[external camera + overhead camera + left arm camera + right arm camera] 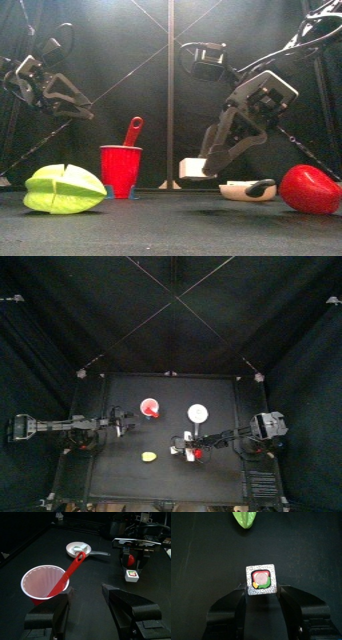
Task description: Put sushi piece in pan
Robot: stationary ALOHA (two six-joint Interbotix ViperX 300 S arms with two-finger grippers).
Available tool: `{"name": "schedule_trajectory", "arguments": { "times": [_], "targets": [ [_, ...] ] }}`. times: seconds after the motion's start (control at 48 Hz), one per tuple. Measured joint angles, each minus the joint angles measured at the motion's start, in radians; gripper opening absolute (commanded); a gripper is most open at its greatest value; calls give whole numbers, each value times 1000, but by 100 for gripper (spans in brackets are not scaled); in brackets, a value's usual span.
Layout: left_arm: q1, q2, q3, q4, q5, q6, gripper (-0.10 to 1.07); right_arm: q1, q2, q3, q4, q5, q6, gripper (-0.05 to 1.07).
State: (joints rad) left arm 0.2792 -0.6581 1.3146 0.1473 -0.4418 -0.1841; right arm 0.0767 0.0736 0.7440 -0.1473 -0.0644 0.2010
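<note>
The sushi piece, a small white block with a pink, green and yellow top, is held above the black table. My right gripper hangs over it, jaws closed on it, one on each side of it. The left wrist view shows the piece held in the right gripper. The pan is a white round dish with a dark handle, behind the piece; it also shows in the left wrist view. My left gripper is open and empty, beside the red cup.
A red cup with a red spoon in it stands left of the pan. A green star fruit lies at the front left. A red fruit lies at the front right, close to the right gripper.
</note>
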Motion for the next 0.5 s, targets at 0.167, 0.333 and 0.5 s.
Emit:
{"name": "schedule_trajectory", "arguments": {
  "times": [0.167, 0.333, 0.5],
  "targets": [
    [0, 0, 0, -2, 0, 0, 86, -63, -51, 63, 60, -34, 5, 55],
    [0, 0, 0, -3, 0, 2, 86, -150, -152, 132, 78, -40, 5, 55],
    [-2, 0, 0, -3, 0, 0, 86, -267, -288, 204, 95, -26, 5, 55]
  ]
}}
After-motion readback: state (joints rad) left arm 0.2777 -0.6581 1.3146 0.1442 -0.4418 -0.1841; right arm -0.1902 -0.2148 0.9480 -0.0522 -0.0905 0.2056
